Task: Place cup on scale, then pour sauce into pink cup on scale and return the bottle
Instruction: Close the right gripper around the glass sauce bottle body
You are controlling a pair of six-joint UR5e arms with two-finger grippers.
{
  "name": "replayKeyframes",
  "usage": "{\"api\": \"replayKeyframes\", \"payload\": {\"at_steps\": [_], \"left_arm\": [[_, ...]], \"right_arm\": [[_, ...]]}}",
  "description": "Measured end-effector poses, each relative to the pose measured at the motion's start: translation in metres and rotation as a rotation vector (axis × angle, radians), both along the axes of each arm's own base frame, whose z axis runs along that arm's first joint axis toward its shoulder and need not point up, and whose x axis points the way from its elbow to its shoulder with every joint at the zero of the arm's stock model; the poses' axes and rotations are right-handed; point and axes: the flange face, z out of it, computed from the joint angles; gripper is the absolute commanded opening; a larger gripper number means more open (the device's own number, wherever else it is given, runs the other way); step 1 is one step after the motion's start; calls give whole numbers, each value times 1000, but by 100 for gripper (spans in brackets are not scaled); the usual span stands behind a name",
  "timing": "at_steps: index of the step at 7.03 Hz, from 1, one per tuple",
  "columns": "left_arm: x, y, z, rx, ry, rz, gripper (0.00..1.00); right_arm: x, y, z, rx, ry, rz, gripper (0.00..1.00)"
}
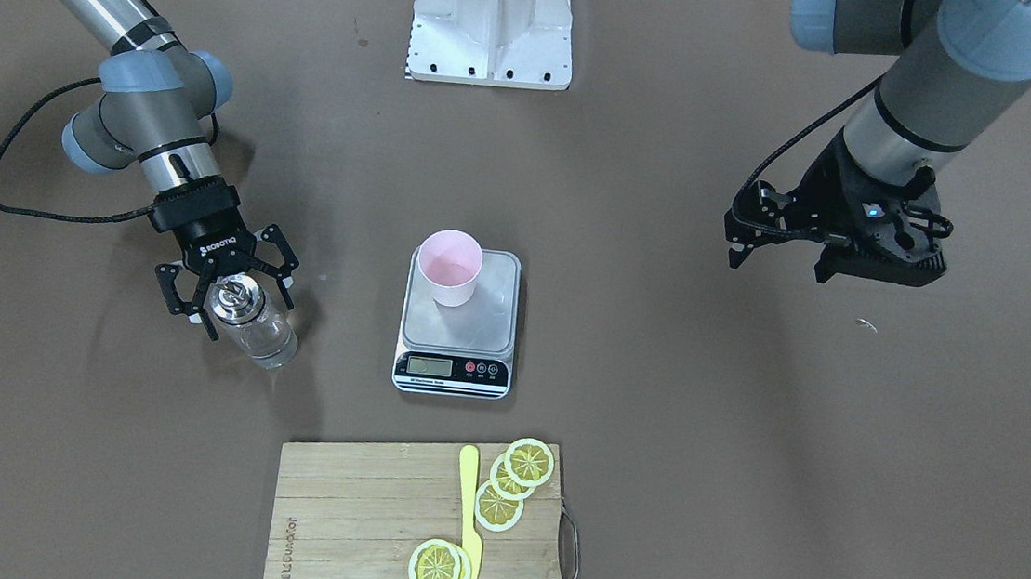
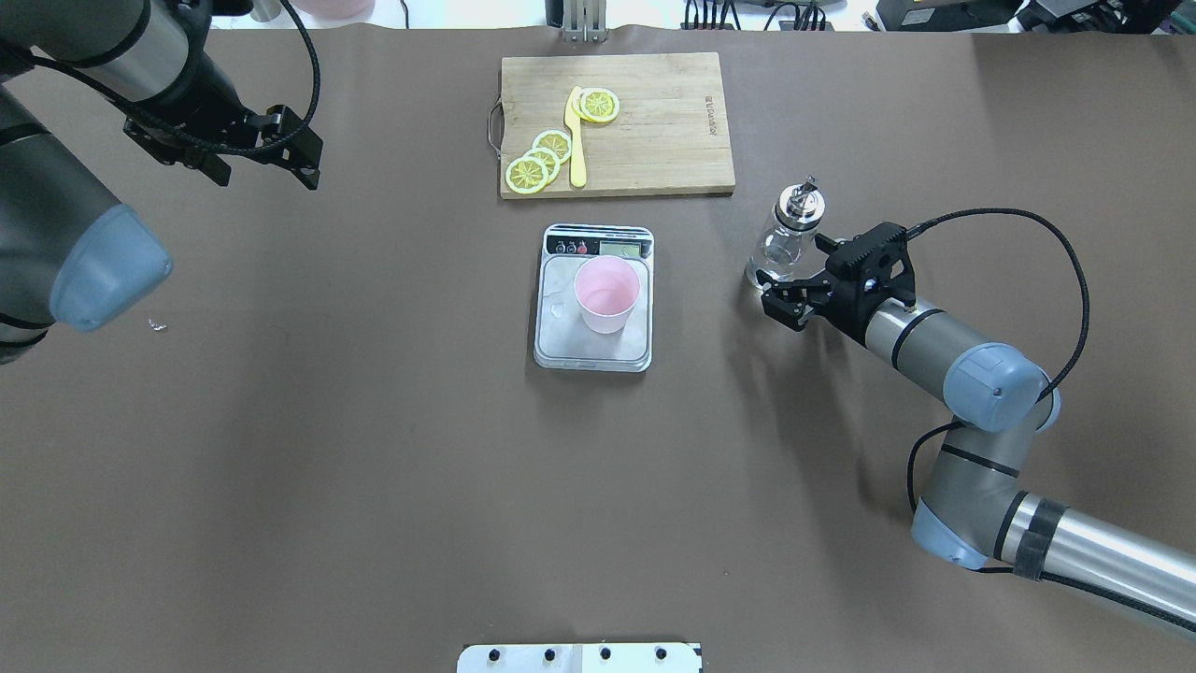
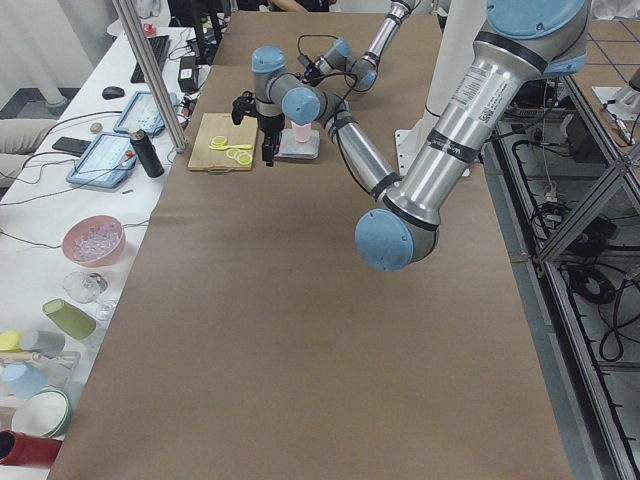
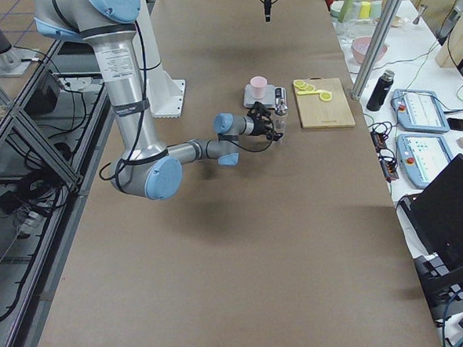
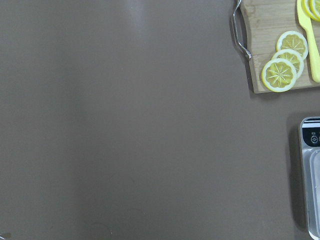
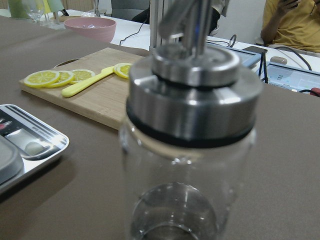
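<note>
The pale pink cup [image 1: 449,265] [image 2: 607,294] stands upright on the silver scale [image 1: 474,334] [image 2: 568,338], toward the platform's robot-side end. To the scale's right, seen from the robot, the clear glass bottle [image 1: 255,327] [image 2: 790,234] with its metal pourer cap stands upright on the table. My right gripper [image 1: 239,307] [image 2: 783,301] is open, low at the bottle, its fingers spread on either side. The right wrist view is filled by the bottle [image 6: 190,150], with a little clear sauce at its bottom. My left gripper [image 1: 777,261] [image 2: 266,176] hangs open and empty, high over the table's left side.
A wooden cutting board [image 1: 355,518] [image 2: 654,121] with lemon slices [image 2: 537,161] and a yellow knife [image 2: 576,140] lies just beyond the scale. The white robot base [image 1: 492,26] is at the near edge. A person [image 6: 295,25] sits beyond the table.
</note>
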Motion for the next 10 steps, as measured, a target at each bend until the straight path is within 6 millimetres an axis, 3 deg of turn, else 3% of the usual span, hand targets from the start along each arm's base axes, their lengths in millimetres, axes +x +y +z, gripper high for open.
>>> {"api": "replayKeyframes", "payload": {"at_steps": [10], "left_arm": [[-1,0,0,2,-1,-1,97]], "right_arm": [[-15,-8,-1,18,-45,26,84]]}}
